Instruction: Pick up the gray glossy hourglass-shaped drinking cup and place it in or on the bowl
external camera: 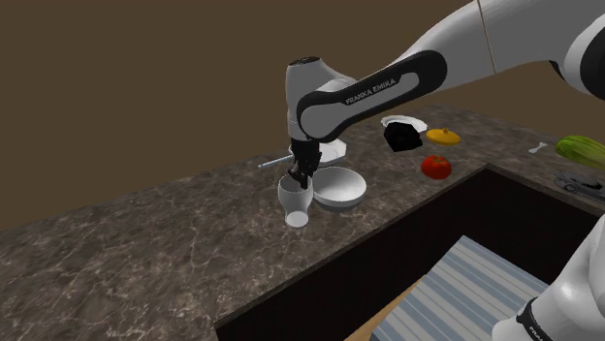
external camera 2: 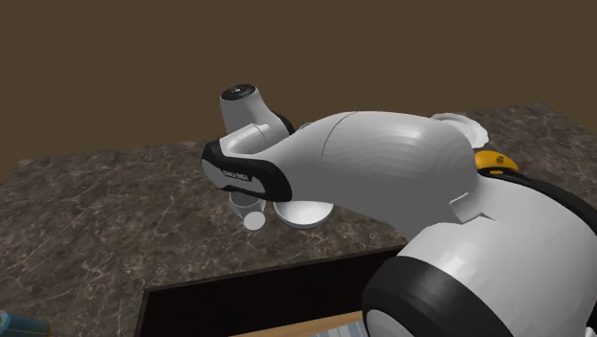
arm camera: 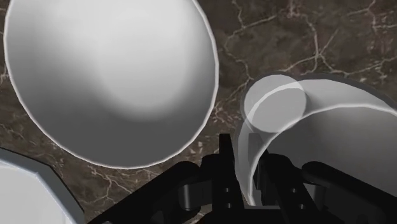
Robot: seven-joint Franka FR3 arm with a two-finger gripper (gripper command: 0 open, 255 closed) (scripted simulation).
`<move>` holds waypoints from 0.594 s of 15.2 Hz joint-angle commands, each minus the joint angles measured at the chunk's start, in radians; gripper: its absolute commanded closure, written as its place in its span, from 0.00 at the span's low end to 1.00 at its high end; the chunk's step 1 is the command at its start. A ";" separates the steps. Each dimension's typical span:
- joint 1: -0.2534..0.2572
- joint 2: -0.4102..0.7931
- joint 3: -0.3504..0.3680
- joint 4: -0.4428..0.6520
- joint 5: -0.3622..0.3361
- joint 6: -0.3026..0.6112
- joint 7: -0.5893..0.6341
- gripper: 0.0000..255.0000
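Cup [external camera: 296, 200], pale grey and glossy, narrow at the waist, hanging tilted over the bench [external camera: 145, 252], mouth up toward the claw [external camera: 303, 172], round foot down. Just beside the bowl [external camera: 339, 187], on the shoulder view's left of it, not inside it. Unclear whether the foot touches the stone.

Clamped at the rim. In the wrist view, claw [arm camera: 248, 164] closed on the cup [arm camera: 305, 121], one black finger outside the wall, the other inside the mouth, thin wall pinched between. Bowl [arm camera: 111, 76] wide, white-grey, mouth up, close alongside the cup but apart from it.

From the second exterior view, cup [external camera 2: 251, 213] and bowl [external camera 2: 304, 213] side by side under the white arm [external camera 2: 364, 172], cup toward that view's left.

Behind the bowl in the shoulder view, a white plate [external camera: 334, 150] and a thin grey utensil [external camera: 274, 162] lying flat.

Farther along the dark veined bench toward that view's right, well apart from the cup: black lump [external camera: 400, 139] against a white dish [external camera: 405, 122], yellow-orange fruit [external camera: 443, 137], red tomato [external camera: 436, 167].

Near the right edge, a green-yellow vegetable [external camera: 582, 147].

Lower down, past the bench's front edge, a striped blue-grey mat [external camera: 475, 291].

Plain brown wall [external camera: 145, 77] behind.
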 commanded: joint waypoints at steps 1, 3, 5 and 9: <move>0.000 -0.012 0.002 0.010 0.004 -0.022 -0.002 1.00; -0.001 -0.021 0.003 0.025 0.008 -0.045 -0.006 1.00; -0.001 -0.031 0.004 0.040 0.012 -0.069 -0.009 1.00; -0.002 -0.047 0.006 0.073 0.018 -0.118 -0.015 1.00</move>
